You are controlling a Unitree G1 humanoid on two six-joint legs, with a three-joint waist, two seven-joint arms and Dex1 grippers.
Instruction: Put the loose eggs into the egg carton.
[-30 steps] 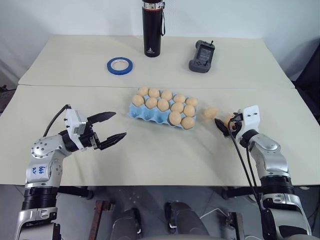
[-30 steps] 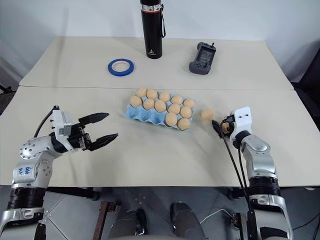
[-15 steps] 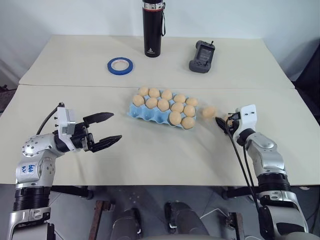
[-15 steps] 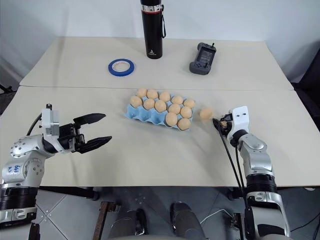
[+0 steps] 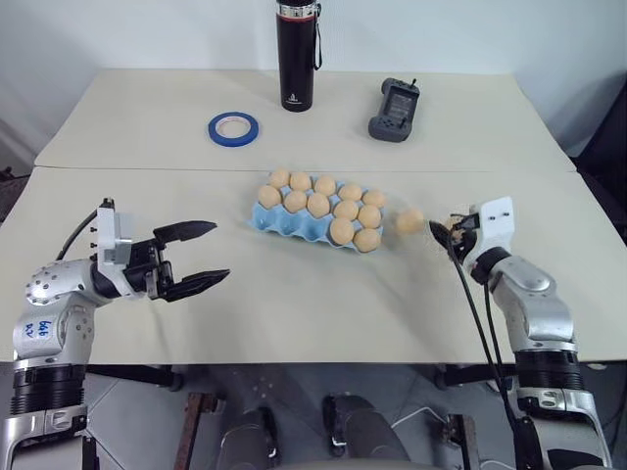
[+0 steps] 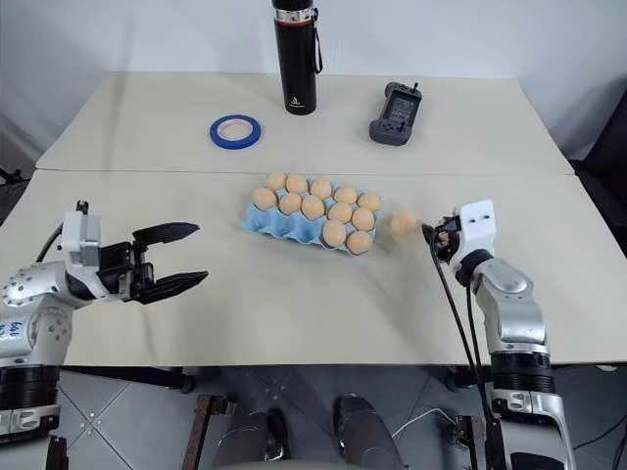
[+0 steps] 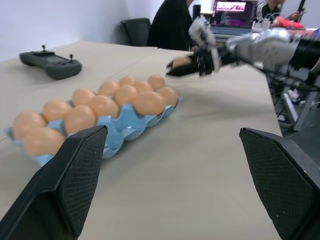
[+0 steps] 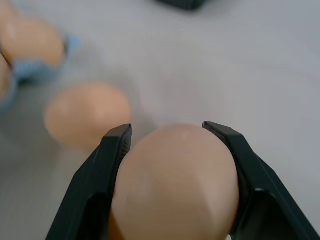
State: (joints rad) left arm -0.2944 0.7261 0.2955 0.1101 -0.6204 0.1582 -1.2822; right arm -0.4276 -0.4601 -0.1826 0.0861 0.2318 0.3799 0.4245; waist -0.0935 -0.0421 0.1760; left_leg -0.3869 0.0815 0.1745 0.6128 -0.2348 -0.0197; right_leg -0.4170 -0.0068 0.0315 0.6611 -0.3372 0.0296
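Tan-orange and smooth, one loose egg [image 8: 172, 187] sits clamped between the two black fingers of the right gripper [image 5: 446, 228], off the beige table [image 5: 294, 313] and to the right of the carton. A second loose egg [image 5: 409, 220] lies on the table between that gripper and the light blue moulded egg carton [image 5: 284, 223], just beside the carton's right end. The carton stands near the table centre with twelve eggs seated; which cups are free cannot be told from these views.

The left gripper [image 5: 201, 258] hangs well apart to the left, its jaws spread wide and holding nothing.

Judged risks from here:
- The egg is round and slick, so it could rotate or slip out if the fingers hold it off-centre.
- Excess squeeze could crack the shell.
- The carry path to the carton passes over the second loose egg; a low pass could knock it and send it rolling.
- Lowering onto an occupied cup would press egg against egg.
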